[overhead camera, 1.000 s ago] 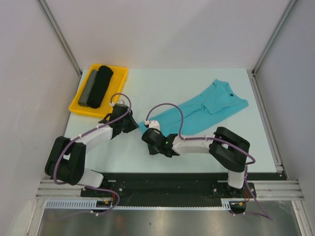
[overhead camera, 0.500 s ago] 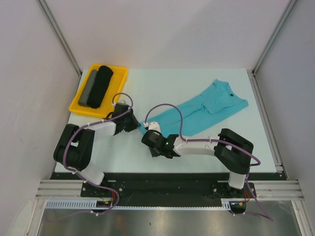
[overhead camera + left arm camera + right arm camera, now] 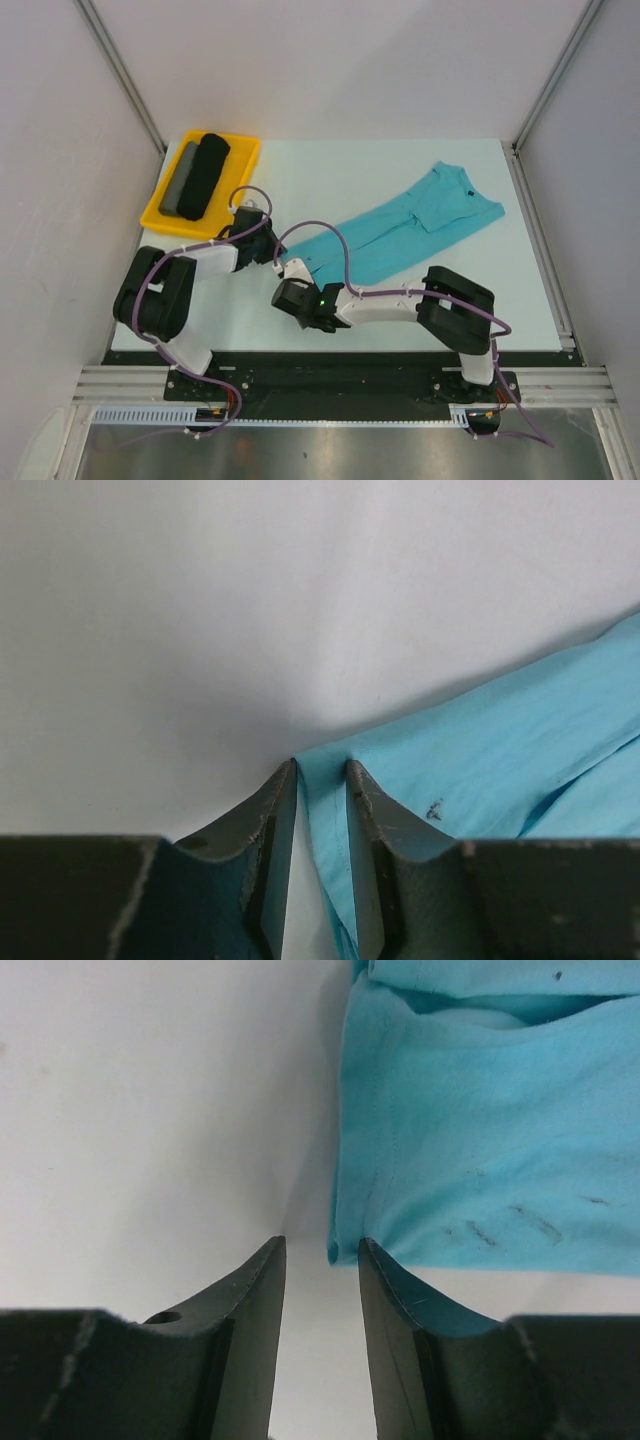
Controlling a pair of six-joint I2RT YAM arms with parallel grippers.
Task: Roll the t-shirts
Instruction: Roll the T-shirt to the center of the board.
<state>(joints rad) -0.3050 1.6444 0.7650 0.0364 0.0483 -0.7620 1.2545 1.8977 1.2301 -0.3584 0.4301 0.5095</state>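
The turquoise t-shirt (image 3: 400, 225) lies as a long strip slanting across the table (image 3: 300, 170). The left gripper (image 3: 320, 770) is barely spread, straddling one hem corner. The right gripper (image 3: 322, 1245) is spread too, empty, right beside the other corner. The black roll (image 3: 205, 175) and grey roll (image 3: 178, 182) sit in the yellow tray (image 3: 250, 150).

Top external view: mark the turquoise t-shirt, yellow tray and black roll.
turquoise t-shirt (image 3: 400, 235), top external view, middle of its body.
yellow tray (image 3: 243, 152), top external view, bare floor near its far corner.
black roll (image 3: 205, 175), top external view, middle of the roll.
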